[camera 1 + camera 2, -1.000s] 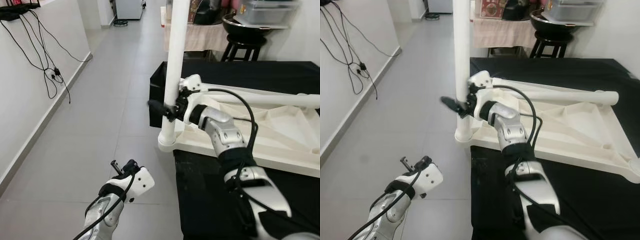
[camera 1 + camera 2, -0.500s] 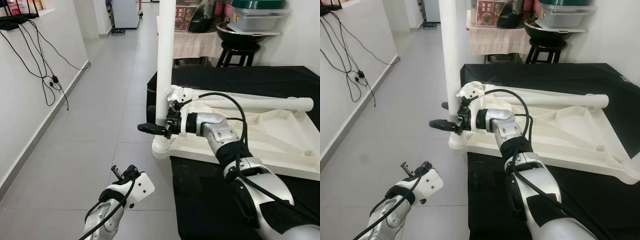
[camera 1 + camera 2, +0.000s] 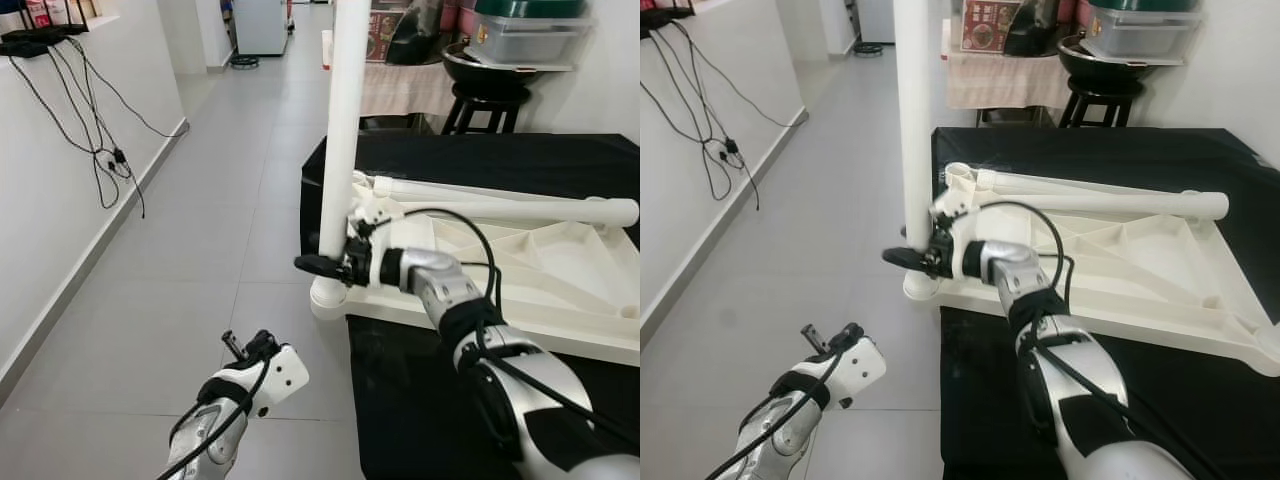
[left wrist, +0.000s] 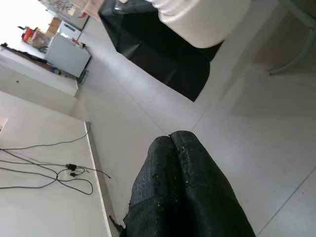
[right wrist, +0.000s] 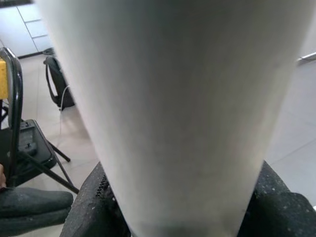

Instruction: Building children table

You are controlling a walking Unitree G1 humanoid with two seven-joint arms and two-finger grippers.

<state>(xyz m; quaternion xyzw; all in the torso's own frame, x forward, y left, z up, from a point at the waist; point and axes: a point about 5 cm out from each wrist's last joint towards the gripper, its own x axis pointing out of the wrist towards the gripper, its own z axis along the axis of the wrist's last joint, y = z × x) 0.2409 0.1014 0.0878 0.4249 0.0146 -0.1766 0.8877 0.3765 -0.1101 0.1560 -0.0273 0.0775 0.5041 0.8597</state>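
A white children's table top [image 3: 560, 290] lies upside down on a black cloth. One white leg [image 3: 345, 120] stands upright in the socket at its near left corner. My right gripper [image 3: 322, 260] is shut on this leg just above the socket; in the right wrist view the leg [image 5: 177, 108] sits between the black fingers [image 5: 94, 207]. A second white leg [image 3: 500, 208] lies flat across the far side of the table top. My left gripper [image 3: 240, 348] hangs low over the floor tiles, shut and holding nothing, its fingers [image 4: 177, 163] pressed together.
The black cloth [image 3: 480, 150] covers a low platform under the table top. A white wall with dangling cables [image 3: 100, 150] runs along the left. A black stool [image 3: 480, 95] with a bowl and a plastic box stands behind. Open tiled floor [image 3: 200, 260] lies to the left.
The camera view has shifted. My right gripper has moved lower on the upright leg and turned level, still clamped on it. The left arm has stayed put.
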